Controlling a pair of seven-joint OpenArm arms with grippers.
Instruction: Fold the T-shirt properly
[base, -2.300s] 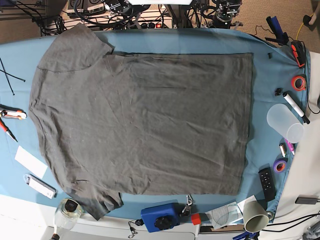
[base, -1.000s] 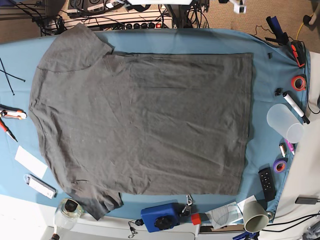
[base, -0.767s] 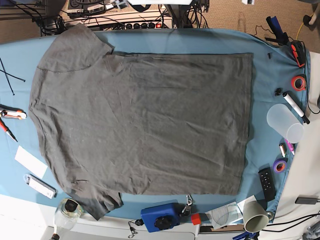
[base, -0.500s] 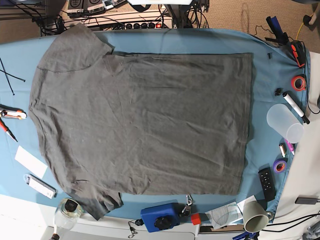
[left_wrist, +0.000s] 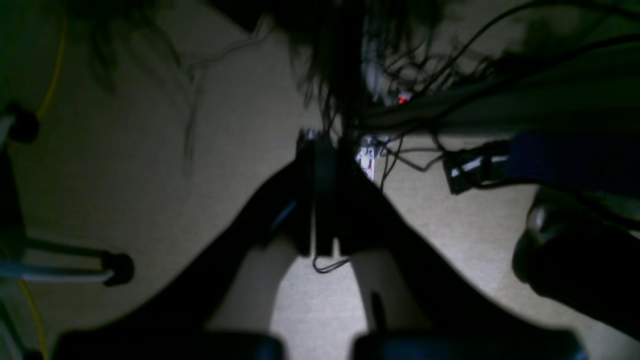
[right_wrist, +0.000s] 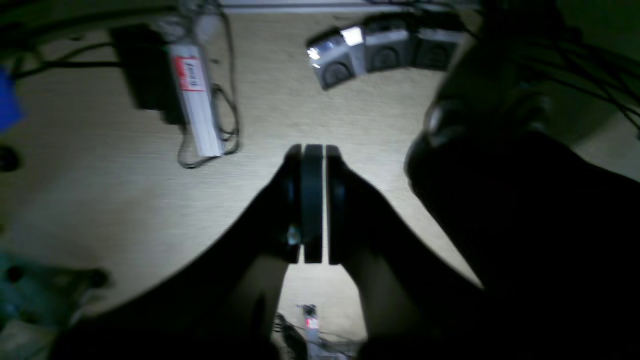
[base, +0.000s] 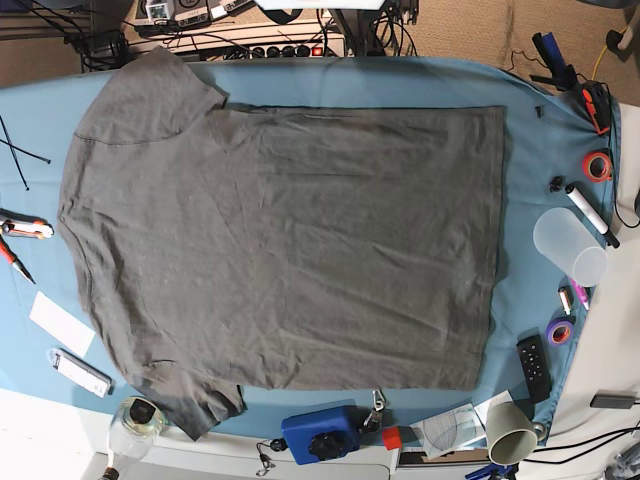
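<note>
One dark grey T-shirt (base: 285, 250) lies spread flat across the blue-covered bench (base: 530, 200), its two short sleeves at the base view's left, its straight hem toward the right. Neither arm appears over the bench in that view. Both wrist cameras look down at a beige floor instead: the left gripper (left_wrist: 324, 200) has its jaws pressed together on nothing, above a tangle of cables (left_wrist: 400, 115); the right gripper (right_wrist: 312, 205) likewise has its jaws together and empty, near one white power strip (right_wrist: 195, 100). Along the bench's right edge sit two rolls of tape, one orange (base: 598, 165) and one purple (base: 560, 331), one translucent cup (base: 568, 245), one marker (base: 592, 214) and one black remote (base: 533, 367). One blue box (base: 320, 432) rests at the near edge.
</note>
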